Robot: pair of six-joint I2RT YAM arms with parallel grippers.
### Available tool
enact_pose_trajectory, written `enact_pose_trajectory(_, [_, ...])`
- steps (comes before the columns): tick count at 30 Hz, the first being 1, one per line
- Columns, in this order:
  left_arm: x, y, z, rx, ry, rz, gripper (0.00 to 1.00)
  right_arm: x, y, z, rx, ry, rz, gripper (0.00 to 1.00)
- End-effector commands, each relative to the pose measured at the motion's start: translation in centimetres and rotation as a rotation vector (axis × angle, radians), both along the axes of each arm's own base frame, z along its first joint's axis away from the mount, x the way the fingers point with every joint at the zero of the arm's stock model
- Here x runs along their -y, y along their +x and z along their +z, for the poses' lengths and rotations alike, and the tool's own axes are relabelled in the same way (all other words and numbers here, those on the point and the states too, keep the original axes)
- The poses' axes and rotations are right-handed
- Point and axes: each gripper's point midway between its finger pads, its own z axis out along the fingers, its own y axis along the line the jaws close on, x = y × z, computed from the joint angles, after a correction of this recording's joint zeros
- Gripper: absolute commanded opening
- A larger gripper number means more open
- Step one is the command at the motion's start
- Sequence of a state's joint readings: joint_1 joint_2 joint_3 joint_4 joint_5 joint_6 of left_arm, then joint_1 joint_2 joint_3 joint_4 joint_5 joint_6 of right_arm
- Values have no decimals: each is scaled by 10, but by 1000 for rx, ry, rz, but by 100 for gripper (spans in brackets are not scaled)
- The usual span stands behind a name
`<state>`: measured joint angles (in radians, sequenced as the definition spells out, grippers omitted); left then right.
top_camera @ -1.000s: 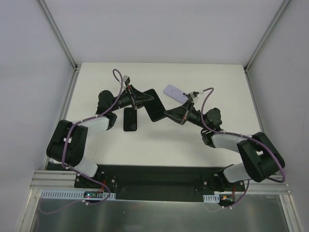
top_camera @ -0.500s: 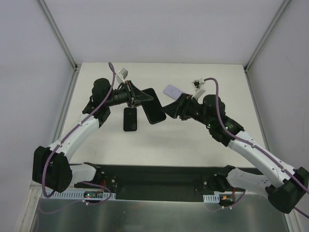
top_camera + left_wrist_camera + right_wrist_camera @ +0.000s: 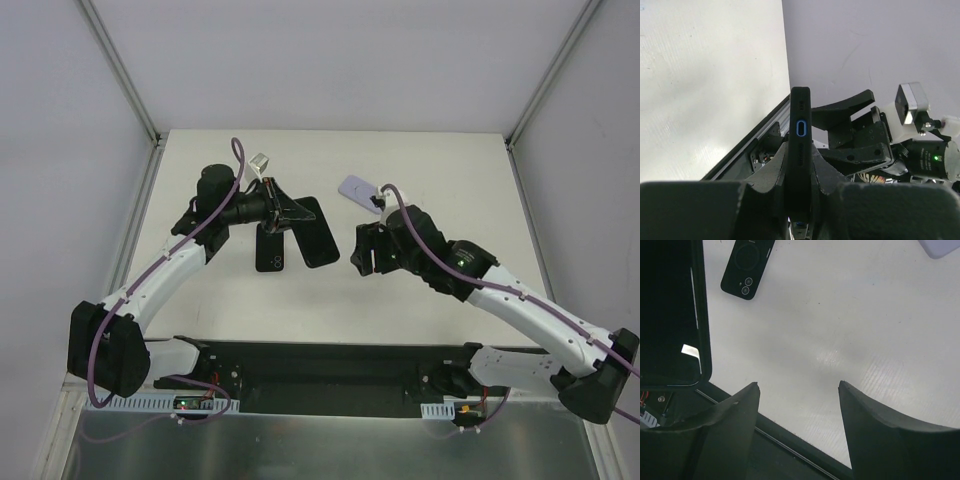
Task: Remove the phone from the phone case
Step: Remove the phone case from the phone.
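Right tool (image 3: 362, 252): a second ago pinched on the slab's corner; now jaws apart, empty, backed off near it.
Left tool (image 3: 290, 212): clamped on the phone case (image 3: 800, 125) edge, above the bench (image 3: 420, 160).
Phone (image 3: 667, 315): its screen sits inside the case rim.
Meaning: that pull probably failed, so a fresh grip is needed.
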<state>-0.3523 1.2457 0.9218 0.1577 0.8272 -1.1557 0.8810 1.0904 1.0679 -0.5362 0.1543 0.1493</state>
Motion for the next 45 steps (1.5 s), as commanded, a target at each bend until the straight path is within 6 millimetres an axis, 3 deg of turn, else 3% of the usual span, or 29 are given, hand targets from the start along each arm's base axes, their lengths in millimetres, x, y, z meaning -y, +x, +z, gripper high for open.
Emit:
enact_pose_trajectory(1, [1,1,14,78,-9,-13,0,2,2,37,111,24,-2,66])
enact_pose_trajectory(8, [1,1,7,70,4,-17,0,-16,-5,65,170,53,51,67])
enact_pose_trajectory(14, [1,1,9,73,6,-13,0,-31,-1,62,160,13,77,68])
enact_pose_trajectory(21, [0,-2,13,83,1,-17,0,-34,9,42,143,-62,49,67])
enact_pose_trajectory(28, [0,-5,22,95,-12,-22,0,-23,19,22,136,-163,-8,66])
enact_pose_trajectory(45, [2,-21,61,151,-102,-90,0,-20,14,-46,22,-237,8,65])
